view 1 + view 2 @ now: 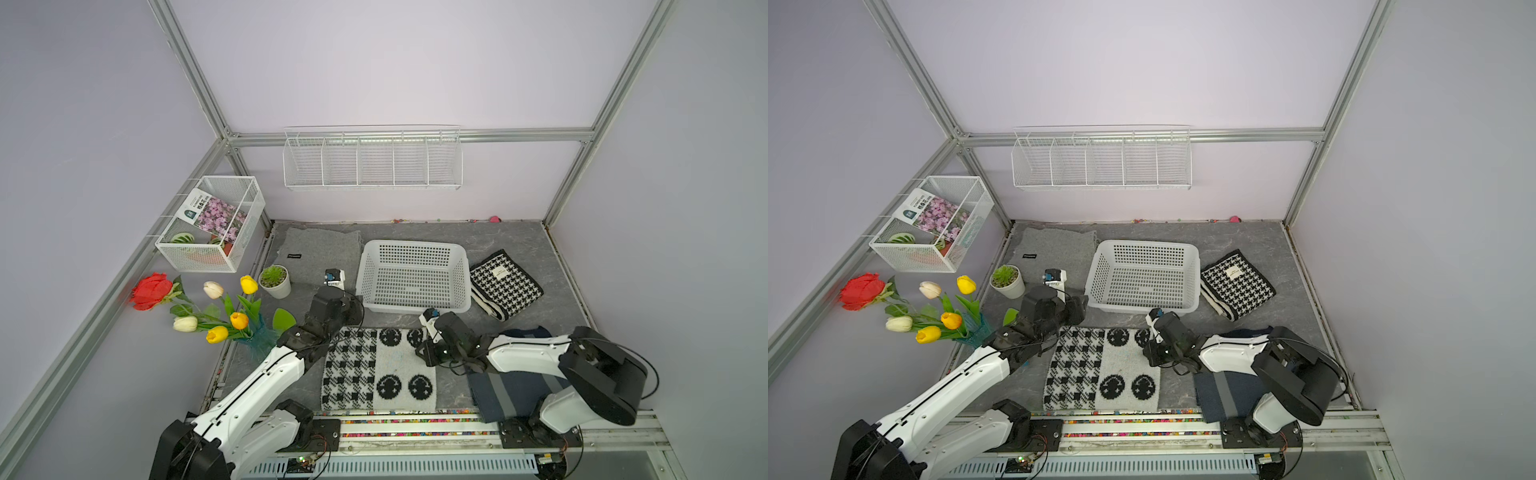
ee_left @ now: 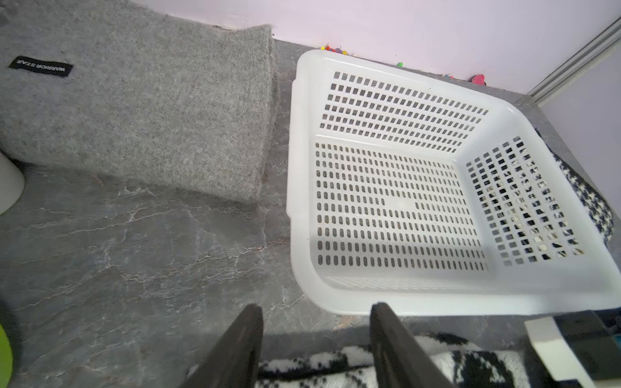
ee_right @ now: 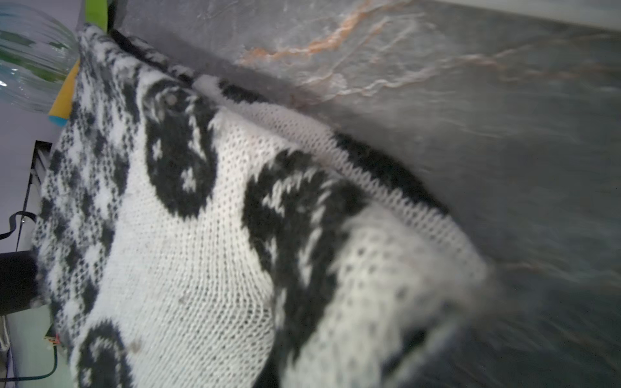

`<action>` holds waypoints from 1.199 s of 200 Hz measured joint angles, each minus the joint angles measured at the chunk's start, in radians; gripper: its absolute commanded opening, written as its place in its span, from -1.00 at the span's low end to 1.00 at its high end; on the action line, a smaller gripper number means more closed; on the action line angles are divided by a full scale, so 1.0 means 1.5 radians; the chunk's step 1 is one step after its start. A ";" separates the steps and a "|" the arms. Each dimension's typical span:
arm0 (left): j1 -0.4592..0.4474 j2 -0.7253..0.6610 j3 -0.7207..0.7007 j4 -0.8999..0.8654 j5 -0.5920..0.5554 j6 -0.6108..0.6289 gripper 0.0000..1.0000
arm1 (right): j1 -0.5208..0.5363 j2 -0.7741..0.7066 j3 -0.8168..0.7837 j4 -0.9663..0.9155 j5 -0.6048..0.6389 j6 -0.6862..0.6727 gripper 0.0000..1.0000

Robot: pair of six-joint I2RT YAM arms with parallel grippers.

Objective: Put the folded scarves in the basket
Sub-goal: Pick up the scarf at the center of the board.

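While both arms reach in over the front edge of the grey marbled tabletop (image 1: 519, 241), the folded scarf (image 1: 374, 374), a black-and-white knit, half checks, half round motifs, lies at the middle of that edge, outside the basket (image 1: 413, 286). Basket is white, slotted, sits mid-tabletop toward the back edge, with a strip of bare tabletop between it and the scarf. Grey scarf (image 1: 320, 253) lies in the back left corner, just beside the basket. Houndstooth scarf (image 1: 505, 284) lies near the right edge, just beside the basket's other side. Left hand (image 2: 316, 307) is at the folded scarf's far left corner, fingers (image 2: 235, 349) spread, the knit edge showing between them. Right hand (image 1: 427, 354) is at the far right corner; its wrist view shows bunched, blurred knit and no fingers, so cannot tell if it is pressed together or pinching.
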 measured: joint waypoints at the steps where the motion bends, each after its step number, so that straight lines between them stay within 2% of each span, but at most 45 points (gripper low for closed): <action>1: 0.000 0.001 0.000 0.000 0.000 0.000 0.12 | -0.003 -0.004 -0.002 -0.003 0.000 -0.001 -0.75; 36: 0.000 0.025 -0.018 0.018 0.036 -0.005 0.12 | -0.067 -0.089 -0.034 -0.100 0.003 -0.037 -0.72; 80: -0.001 -0.001 -0.106 0.048 0.083 -0.032 0.21 | -0.071 -0.094 -0.038 -0.112 0.000 -0.062 -0.67; 121: -0.001 -0.027 -0.155 0.056 0.077 -0.087 0.25 | -0.072 -0.120 -0.058 -0.114 0.000 -0.066 -0.60; 158: -0.001 0.008 -0.197 0.095 0.100 -0.129 0.32 | -0.072 -0.121 -0.059 -0.114 -0.003 -0.070 -0.55; 173: -0.001 0.036 -0.199 0.096 0.113 -0.137 0.33 | -0.072 -0.122 -0.059 -0.114 -0.003 -0.071 -0.48; 209: -0.001 0.040 -0.206 0.118 0.129 -0.153 0.40 | -0.073 -0.126 -0.061 -0.122 -0.002 -0.074 -0.14; 240: -0.001 0.067 -0.226 0.159 0.156 -0.162 0.33 | -0.073 -0.139 -0.065 -0.135 -0.001 -0.074 -0.05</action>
